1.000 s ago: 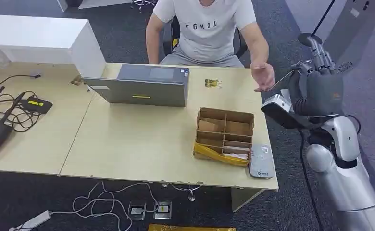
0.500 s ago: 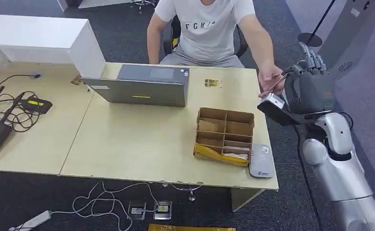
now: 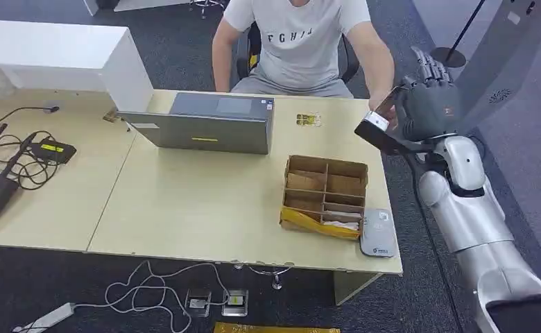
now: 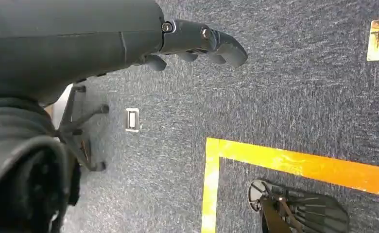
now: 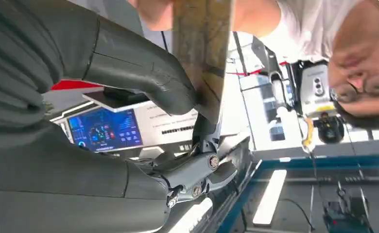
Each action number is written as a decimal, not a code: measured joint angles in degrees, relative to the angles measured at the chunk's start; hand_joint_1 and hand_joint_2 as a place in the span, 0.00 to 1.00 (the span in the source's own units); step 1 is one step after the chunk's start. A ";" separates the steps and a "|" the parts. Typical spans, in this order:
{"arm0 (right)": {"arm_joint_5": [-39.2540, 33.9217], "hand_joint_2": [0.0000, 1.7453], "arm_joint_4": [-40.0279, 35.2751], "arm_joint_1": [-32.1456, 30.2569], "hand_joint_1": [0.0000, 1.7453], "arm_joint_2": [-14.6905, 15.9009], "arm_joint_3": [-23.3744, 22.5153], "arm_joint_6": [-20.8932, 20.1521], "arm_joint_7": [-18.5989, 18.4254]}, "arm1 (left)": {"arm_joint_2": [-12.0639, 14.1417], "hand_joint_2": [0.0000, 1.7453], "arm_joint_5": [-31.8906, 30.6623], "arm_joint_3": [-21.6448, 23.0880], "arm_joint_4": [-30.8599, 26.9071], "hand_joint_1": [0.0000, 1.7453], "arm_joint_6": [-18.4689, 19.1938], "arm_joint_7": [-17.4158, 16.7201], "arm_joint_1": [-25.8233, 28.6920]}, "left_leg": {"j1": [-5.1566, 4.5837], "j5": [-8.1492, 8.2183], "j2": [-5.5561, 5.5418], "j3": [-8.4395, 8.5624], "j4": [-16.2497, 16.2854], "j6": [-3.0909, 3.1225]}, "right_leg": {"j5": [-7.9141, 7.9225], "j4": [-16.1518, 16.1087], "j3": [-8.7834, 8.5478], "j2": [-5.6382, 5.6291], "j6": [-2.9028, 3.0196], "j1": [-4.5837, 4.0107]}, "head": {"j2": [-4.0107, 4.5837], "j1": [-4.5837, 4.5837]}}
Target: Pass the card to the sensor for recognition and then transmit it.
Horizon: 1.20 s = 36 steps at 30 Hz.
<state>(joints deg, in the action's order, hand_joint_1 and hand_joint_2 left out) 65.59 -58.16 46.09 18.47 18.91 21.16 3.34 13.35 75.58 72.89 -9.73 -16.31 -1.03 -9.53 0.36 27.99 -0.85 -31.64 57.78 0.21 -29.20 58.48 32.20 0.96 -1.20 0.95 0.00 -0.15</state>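
The sensor (image 3: 378,233) lies at the near right corner of the table (image 3: 184,201), just right of the box (image 3: 323,197). Nothing rests on it, and the card (image 3: 390,104) is well away from it, so I judge the reading step done and the hand-over to be the step in hand.

Farther off, at the table's far right edge, the right hand (image 3: 424,107) is raised toward the seated person (image 3: 302,41). The right wrist view shows the card (image 5: 203,48) pinched between the thumb (image 5: 144,77) and the darker fingers (image 5: 204,167), and the person's hand (image 5: 161,12) has hold of its other end.

To do this well, the right hand should hold steady and let the person's grip settle. The thumb should then lift off cleanly and not slide, so the card is neither bent nor dragged. Pulling the arm back before letting go risks tugging the card from the person's fingers.

The left hand (image 4: 197,43) hangs over the carpet with its fingers loosely curled, holding nothing.
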 joint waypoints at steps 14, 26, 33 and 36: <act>-0.26 1.00 5.90 0.01 1.00 -0.57 1.62 1.11 -0.63 | -0.02 0.00 0.11 0.02 0.00 0.00 0.00 0.00 0.01 | 0.00 0.00 0.01 0.02 0.01 0.00 | 0.00 0.00 0.03 -0.02 0.00 0.00 | 0.00 0.00; -0.53 0.00 8.70 0.00 0.00 -0.57 2.29 3.26 -0.02 | -0.02 0.00 0.20 0.02 0.00 0.00 -0.20 -0.26 0.02 | 0.00 0.00 0.03 0.02 0.01 0.00 | 0.00 0.00 0.04 -0.03 0.00 0.00 | 0.00 0.00; -1.29 0.00 9.51 0.31 0.00 -0.57 2.75 4.00 1.09 | -0.02 0.00 0.44 0.02 0.00 0.00 -0.50 -0.35 0.05 | 0.00 0.00 0.03 0.02 0.01 0.00 | 0.00 0.00 0.03 -0.03 0.00 0.00 | 0.00 0.00; -1.46 0.00 9.51 0.53 0.00 -0.59 2.80 3.98 1.29 | -0.09 0.00 0.46 0.02 0.00 0.00 -0.50 -0.35 0.06 | 0.00 0.00 0.02 0.02 0.01 0.00 | 0.00 0.00 0.03 -0.03 0.00 0.00 | 0.00 0.00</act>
<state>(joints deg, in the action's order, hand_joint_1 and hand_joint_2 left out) 64.13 -48.65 46.62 17.88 21.70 25.14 4.63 13.27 76.04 72.92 -9.73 -16.81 -1.38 -9.47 0.36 27.99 -0.82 -31.62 57.78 0.21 -29.19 58.48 32.23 0.92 -1.20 0.94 0.00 -0.15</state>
